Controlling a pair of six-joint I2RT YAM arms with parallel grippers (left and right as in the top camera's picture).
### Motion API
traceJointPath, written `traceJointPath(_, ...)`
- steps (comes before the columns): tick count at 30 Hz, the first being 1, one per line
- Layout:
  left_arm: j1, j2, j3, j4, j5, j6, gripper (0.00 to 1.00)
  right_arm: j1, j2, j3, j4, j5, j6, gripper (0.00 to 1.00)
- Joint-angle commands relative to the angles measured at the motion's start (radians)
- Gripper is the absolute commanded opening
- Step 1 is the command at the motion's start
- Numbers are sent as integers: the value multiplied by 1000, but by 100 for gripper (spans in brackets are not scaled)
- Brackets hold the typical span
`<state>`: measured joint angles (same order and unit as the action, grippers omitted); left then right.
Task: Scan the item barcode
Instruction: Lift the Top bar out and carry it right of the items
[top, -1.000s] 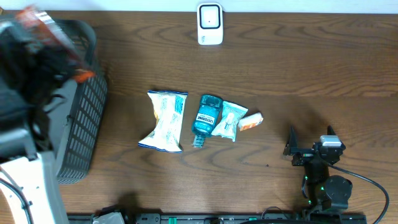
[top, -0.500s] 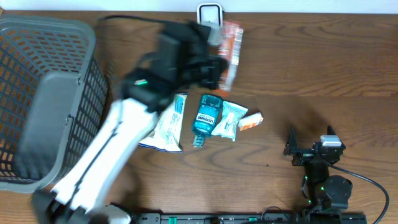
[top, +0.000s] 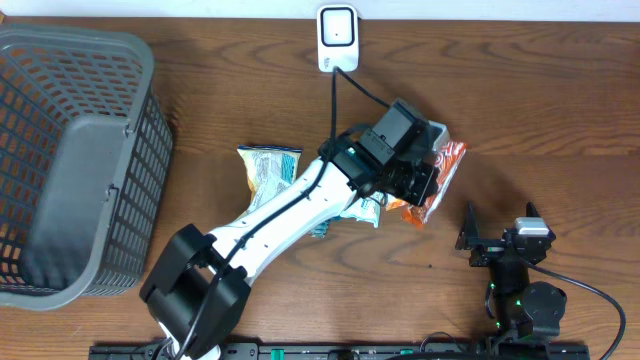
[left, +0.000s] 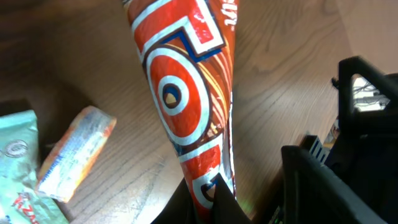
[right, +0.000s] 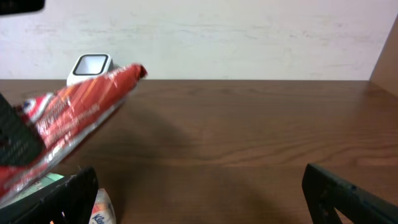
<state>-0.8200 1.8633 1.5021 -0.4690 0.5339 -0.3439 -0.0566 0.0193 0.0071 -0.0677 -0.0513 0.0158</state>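
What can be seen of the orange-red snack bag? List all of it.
The snack bag is a glossy, foil-like pouch, orange-red with white-edged concentric rings and blue and brown accents. It looks flat and slightly creased. The left hand is shut on its middle and holds it tilted, apparently lifted off the wooden table, to the right of the row of items. A small orange packet lies on the table beside it. Nothing else seems to touch it. No barcode shows on the visible faces.

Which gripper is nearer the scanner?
Left. In the overhead view the left gripper, shut on the bag, is mid-table, below-right of the scanner; the right gripper sits open farther off, near the front edge.
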Motion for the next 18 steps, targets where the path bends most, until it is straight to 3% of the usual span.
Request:
traceJointPath(1,4,64,-19,-4,12,-10,7,-1,-2,-2,-4,4,13,99)
traceJointPath(8,5,204,-19,61,12,-10,7,-1,-2,-2,-4,4,13,99)
traceJointPath(18,129,207,-19,166,-60,-21,7,-1,-2,-2,-4,4,13,99)
